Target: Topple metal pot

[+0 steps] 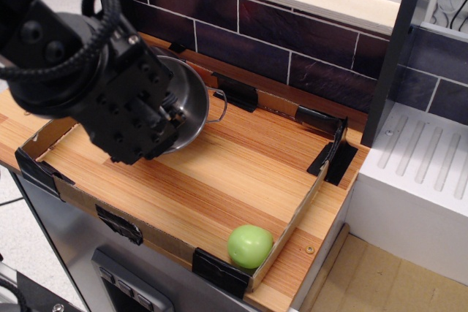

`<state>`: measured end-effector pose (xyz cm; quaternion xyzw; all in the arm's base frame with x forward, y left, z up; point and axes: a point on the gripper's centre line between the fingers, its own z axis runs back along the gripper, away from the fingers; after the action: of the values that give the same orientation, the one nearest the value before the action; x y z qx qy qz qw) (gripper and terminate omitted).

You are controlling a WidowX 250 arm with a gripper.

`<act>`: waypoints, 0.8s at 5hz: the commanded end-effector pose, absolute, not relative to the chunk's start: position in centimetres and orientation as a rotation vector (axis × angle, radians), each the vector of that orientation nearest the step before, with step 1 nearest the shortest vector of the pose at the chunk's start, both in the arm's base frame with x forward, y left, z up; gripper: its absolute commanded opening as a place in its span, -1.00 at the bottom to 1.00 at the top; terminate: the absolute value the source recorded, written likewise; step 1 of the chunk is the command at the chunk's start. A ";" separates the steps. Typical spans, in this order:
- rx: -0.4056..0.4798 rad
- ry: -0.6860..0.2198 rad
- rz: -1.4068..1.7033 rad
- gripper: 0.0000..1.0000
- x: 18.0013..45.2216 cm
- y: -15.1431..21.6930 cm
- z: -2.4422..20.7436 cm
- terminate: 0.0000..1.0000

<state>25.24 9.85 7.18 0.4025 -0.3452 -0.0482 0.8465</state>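
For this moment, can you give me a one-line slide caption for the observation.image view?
Black gripper tips the metal pot steeply inside the cardboard-edged wooden tray; green ball sits in the near corner.

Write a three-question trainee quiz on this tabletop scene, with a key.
1. True or false: the metal pot stands upright with its opening facing straight up.
2. Where does the green ball sit? A) inside the pot B) near front corner of the cardboard tray C) on the white unit
3. Fill in: the gripper is at the pot's ____.

Key:
1. False; it is tipped, its opening turned sideways toward the camera.
2. B
3. Rim; the arm hides the jaws, so their state cannot be told.
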 end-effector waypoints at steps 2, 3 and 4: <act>0.651 -0.456 -0.081 1.00 22.9 9.5 9.3 -1.00; 0.628 -0.377 -0.062 1.00 22.1 9.3 10.0 -1.00; 0.504 -0.207 0.007 1.00 22.4 9.6 11.9 -1.00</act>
<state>21.85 10.03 11.01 0.2460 -0.0819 -0.0022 0.9658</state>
